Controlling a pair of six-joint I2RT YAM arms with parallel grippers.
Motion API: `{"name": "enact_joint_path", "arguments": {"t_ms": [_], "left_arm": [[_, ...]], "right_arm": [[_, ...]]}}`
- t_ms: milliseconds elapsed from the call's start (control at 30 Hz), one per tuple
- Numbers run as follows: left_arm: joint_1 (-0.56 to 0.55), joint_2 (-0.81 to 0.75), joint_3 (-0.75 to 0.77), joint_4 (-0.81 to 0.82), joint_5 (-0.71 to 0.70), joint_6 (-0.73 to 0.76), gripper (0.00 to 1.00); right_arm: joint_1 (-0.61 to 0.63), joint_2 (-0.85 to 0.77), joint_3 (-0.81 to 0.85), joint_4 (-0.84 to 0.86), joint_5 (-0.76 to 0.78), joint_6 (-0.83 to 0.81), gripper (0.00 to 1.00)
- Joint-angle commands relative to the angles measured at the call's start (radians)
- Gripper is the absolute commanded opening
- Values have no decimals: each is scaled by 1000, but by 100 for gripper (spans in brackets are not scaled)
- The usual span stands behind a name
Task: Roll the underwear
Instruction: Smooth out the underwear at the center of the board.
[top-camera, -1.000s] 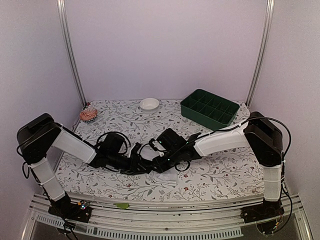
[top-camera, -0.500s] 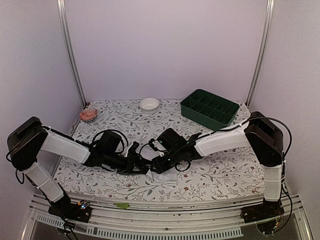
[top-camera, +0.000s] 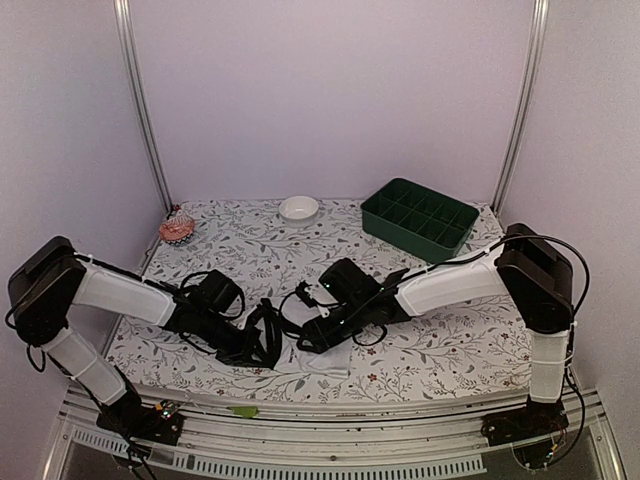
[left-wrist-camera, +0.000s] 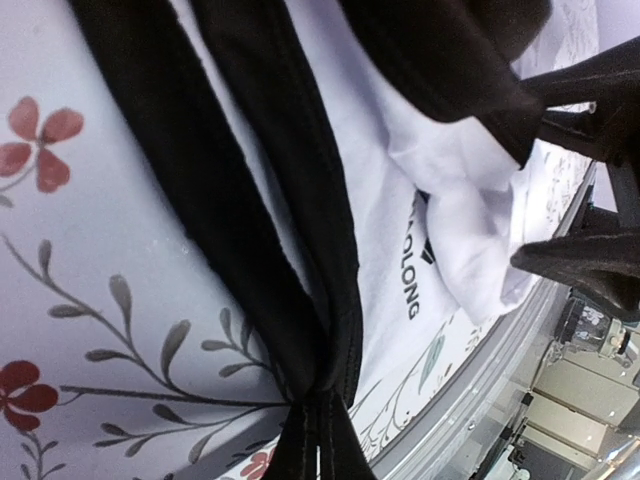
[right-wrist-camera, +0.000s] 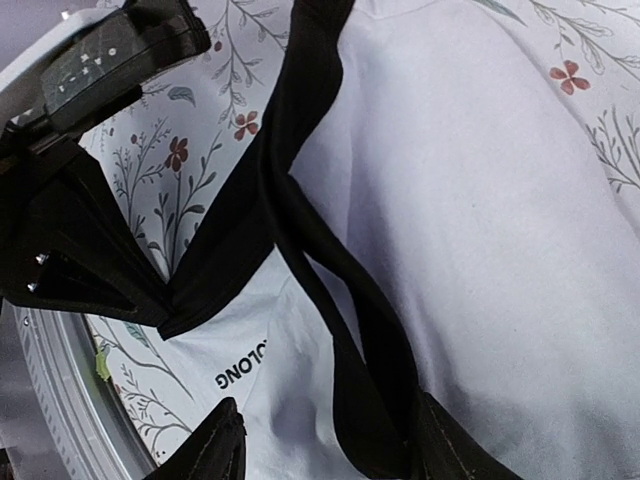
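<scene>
- Near the front edge of the counter (top-camera: 440, 345), between the two arms, lies the underwear (right-wrist-camera: 480, 200), white fabric up, with the letters "OLONG" legible.
- Left claw (top-camera: 262, 342): fully closed, pinching the black waistband, which bunches to a point at its fingers.
- Right claw (right-wrist-camera: 325, 450): jaws parted, straddling a black band and white fabric just beside the left claw.

L fingers (right-wrist-camera: 90, 270) shut tight, R fingers (right-wrist-camera: 215, 445) apart.
</scene>
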Motion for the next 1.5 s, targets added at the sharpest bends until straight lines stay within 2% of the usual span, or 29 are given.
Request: {"name": "enact_joint_path", "arguments": {"t_ms": [0,167,267,467,833,1000,1133,1167,1333,1467], "left_arm": [[-10,18,-1,-90,-38,12,0],[-11,53,4,-84,-24,20,0],[-11,56,1,-79,-20,20,1],[-11,31,-10,-72,-19,16,14],[-10,-68,-36,-82,-31,8,36],[-2,-135,-46,-103,-63,7,38],[21,-205,-55,-135,-93,10,38],[29,-225,-58,-143,-101,12,38],[71,-317,-85,-159,-116,16,38],[92,-352,-104,-161,-114,25,38]], "right_arm": [[7,-53,-13,63,-84,-20,58],[3,-150,-26,122,-168,-11,60],[-13,-202,-59,135,-158,40,61],[-41,-162,-56,10,-89,81,51],[-39,-43,26,-108,-30,48,50],[-31,-24,46,-70,-100,43,28],[-24,-1,72,-54,-151,43,3],[-22,-1,74,-43,-167,42,0],[0,-18,71,76,-298,56,0],[26,43,137,98,-391,58,0]]}}
